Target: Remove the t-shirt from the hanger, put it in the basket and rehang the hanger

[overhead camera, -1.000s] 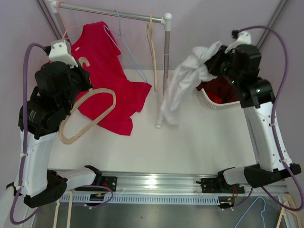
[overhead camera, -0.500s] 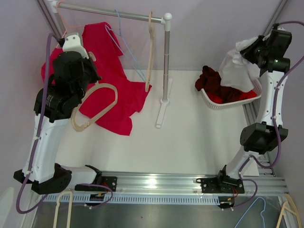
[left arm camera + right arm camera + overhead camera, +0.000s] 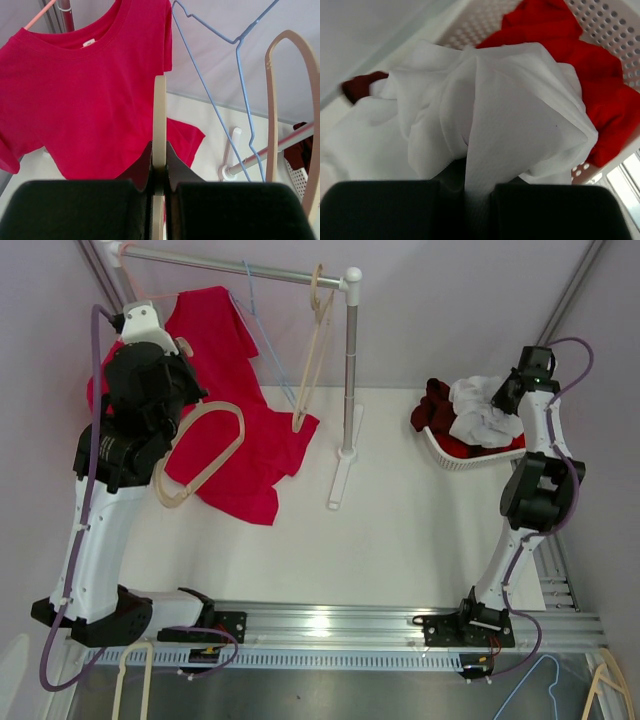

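The white t-shirt is off the wooden hanger and lies bunched over the basket at the right of the counter, above the red clothes. The right hand pinches a fold of it. The left hand pinches the bare hanger, held up near a hanging red shirt. The step looks like the drop-off. The cloth probably rests on the pile, though it may hang just above. Next, the right hand must spread and lift clear without dragging cloth out.
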